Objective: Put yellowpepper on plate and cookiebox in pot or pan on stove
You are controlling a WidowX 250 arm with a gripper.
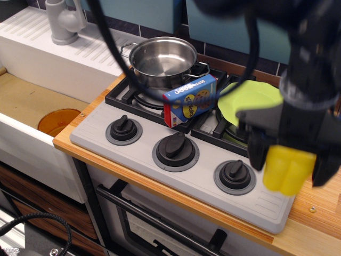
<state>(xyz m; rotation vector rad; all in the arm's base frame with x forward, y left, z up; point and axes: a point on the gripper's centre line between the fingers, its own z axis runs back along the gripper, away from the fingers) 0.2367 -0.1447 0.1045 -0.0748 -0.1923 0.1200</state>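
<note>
The black robot gripper (290,160) was closed around the glossy bright yellow plastic toy bell pepper (286,169), its dark fingers (258,150) pressing the pepper from the left and right. The pepper hung clear of the surface, above the right front corner of the grey toy gas hob (160,162) and the edge of the light wooden bench (314,213). The image there was blurred, so the finger details could not be made out.

Just behind the gripper, the thin round lime-green plate (250,98) lay over the right-hand black grate, partly hidden by the arm. The small blue rectangular cookie carton (190,100), with its red end and cookie picture, stood tilted on the grates between the two burners, its red end facing left. Behind it and to the left, the shiny round stainless-steel pot (162,60) sat on the rear left burner, empty.

Three round black knobs (176,145) lined the front of the hob. A thick black cable (106,37) ran down across the view. To the left, a white sink unit (53,58) carried a grey tap (63,20), and an orange round disc (58,121) lay in the basin.
</note>
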